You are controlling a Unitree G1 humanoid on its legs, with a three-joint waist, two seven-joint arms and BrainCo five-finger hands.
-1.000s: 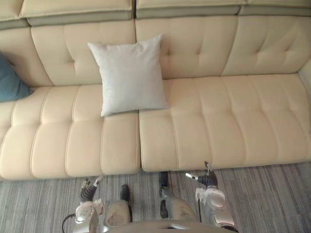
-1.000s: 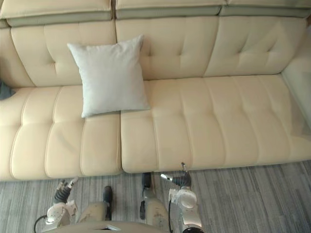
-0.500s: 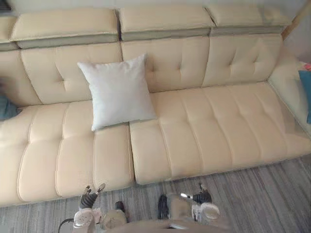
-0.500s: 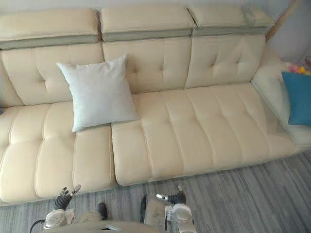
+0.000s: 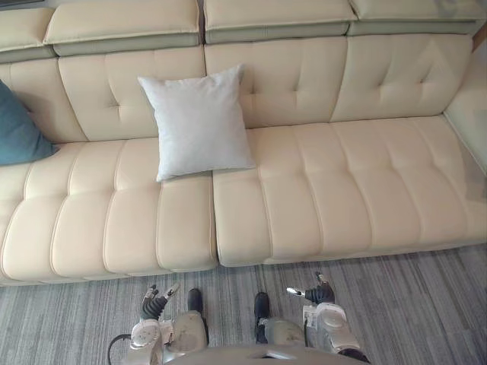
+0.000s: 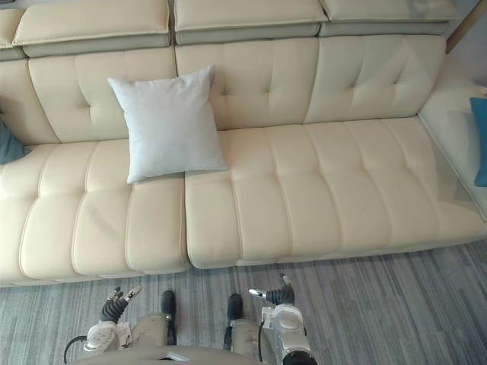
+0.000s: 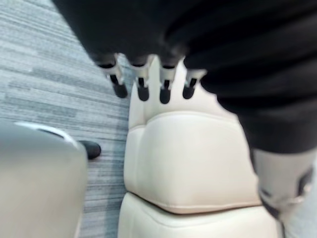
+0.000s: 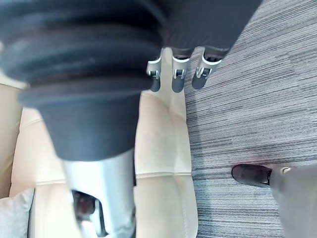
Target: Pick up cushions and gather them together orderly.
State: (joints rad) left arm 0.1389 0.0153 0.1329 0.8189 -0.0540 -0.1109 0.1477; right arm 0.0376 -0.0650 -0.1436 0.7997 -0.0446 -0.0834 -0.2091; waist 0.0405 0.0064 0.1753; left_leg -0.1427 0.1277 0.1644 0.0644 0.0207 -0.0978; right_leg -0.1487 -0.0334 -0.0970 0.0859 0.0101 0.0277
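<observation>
A pale grey square cushion leans against the backrest of a cream sofa, left of its middle. A teal cushion rests at the sofa's far left end, and a blue cushion lies on the side section at the right. My left hand hangs low over the floor in front of the sofa, fingers relaxed and holding nothing. My right hand is likewise low near the sofa's front edge, fingers straight and empty. Both hands are well short of the cushions.
Grey striped carpet runs along the front of the sofa. The sofa's seat to the right of the grey cushion is bare. A corner section of the sofa turns forward at the right.
The camera view has swung back to the left, so the teal cushion shows more and the right corner less. Both hands stay low and empty.
</observation>
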